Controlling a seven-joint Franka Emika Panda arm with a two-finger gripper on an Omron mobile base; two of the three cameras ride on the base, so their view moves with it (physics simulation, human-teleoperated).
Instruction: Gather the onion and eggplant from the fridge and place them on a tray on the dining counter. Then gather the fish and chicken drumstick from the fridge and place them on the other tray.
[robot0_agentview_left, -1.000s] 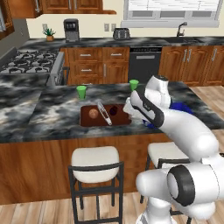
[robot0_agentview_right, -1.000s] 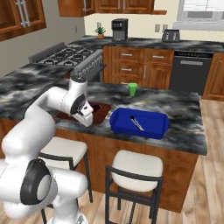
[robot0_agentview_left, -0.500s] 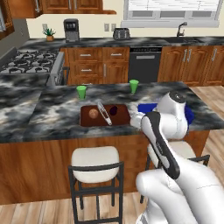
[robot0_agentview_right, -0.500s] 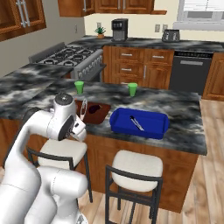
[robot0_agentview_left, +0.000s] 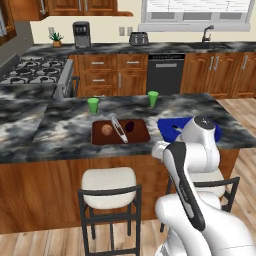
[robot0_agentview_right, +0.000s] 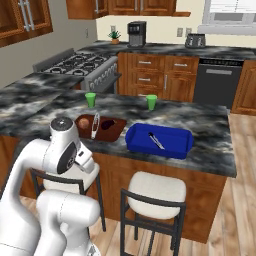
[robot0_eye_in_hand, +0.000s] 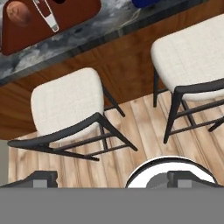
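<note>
Kitchen island counter (robot0_agentview_left: 60, 135): brown tray (robot0_agentview_left: 142, 135) holds onion (robot0_agentview_left: 106, 129) on its left and eggplant (robot0_agentview_left: 129, 125) on its right, blue tray (robot0_agentview_right: 180, 145) alongside. Gripper (robot0_eye_in_hand: 111, 177) wide open, empty, pointing down over stools (robot0_eye_in_hand: 70, 103); arm folded near the counter's front edge.

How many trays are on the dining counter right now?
2. The brown tray sits left of center on the counter, holding the onion and eggplant. The blue tray lies right beside it.
</note>
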